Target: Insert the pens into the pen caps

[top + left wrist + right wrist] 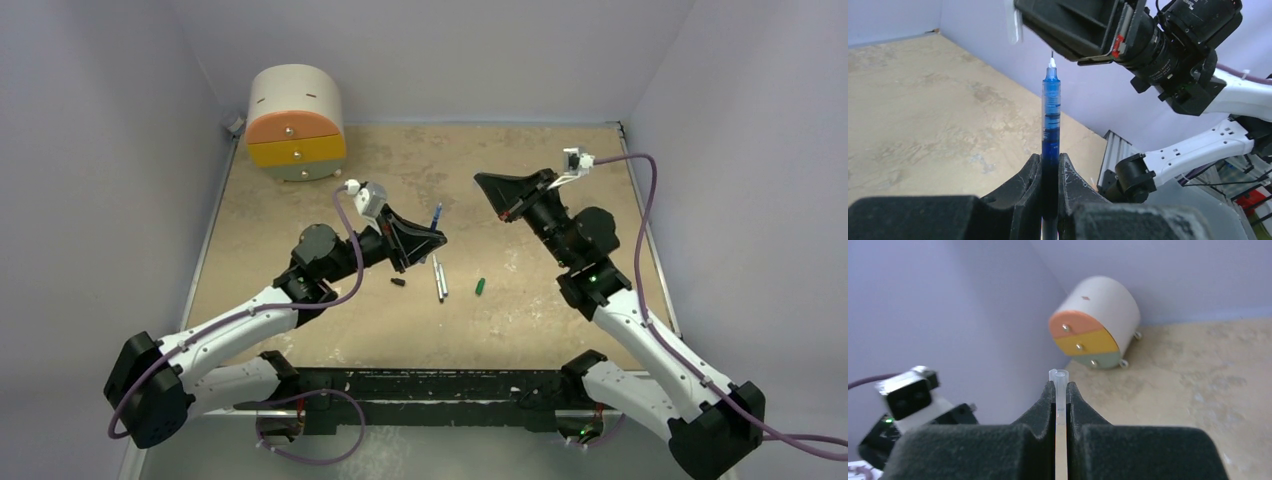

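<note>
Robotics laboratory test cell: tan tabletop [520, 310] enclosed by plain lavender panels [100, 150]; left arm [230, 330] and right arm [650, 340], cabled, bolted to black rail [430, 385] at near edge; aluminium framing [1113, 152] beyond.

blue pen [1051, 112] base hidden in left gripper [1050, 160], pale cap [1059, 382] base in right one

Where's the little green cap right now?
In the top view, the green cap lies on the table near the middle, just right of two loose pens.
</note>
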Available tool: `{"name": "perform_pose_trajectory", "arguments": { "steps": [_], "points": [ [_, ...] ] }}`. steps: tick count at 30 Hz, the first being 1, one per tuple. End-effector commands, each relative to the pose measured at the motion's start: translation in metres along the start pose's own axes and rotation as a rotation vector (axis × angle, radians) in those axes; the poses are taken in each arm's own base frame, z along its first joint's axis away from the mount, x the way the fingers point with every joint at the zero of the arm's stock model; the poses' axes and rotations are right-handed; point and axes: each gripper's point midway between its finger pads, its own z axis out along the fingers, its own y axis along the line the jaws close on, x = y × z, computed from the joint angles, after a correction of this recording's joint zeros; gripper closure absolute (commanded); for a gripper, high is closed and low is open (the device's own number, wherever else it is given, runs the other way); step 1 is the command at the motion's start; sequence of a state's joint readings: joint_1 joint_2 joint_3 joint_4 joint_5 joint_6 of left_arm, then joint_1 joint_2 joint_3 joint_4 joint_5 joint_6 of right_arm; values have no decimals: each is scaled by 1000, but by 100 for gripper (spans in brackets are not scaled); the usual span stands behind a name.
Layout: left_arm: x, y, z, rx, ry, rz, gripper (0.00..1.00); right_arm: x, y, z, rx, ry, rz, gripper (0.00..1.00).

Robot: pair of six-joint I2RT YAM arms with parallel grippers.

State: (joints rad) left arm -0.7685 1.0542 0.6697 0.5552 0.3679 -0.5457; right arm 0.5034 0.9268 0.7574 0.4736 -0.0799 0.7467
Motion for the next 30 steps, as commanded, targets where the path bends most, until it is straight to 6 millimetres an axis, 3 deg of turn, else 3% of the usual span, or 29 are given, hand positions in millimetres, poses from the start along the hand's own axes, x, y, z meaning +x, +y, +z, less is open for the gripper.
{"name": "perform_pose_trajectory", "arguments": {
  "steps": [1,5,17,30],
  "points": [
    [-27,-34,4,151,-121,-31,100,-51,64,-15,-286,-203,-96,100],
    [-16,-40,10,167,-87,-7,100,-53,77,-20,-349,-202,-125,100],
    [-17,-40,21,162,-72,17,100,-44,94,-27,-448,-158,-162,100],
    [-27,-38,31,141,-78,52,100,-30,94,-38,-486,-120,-146,100]
  ]
}}
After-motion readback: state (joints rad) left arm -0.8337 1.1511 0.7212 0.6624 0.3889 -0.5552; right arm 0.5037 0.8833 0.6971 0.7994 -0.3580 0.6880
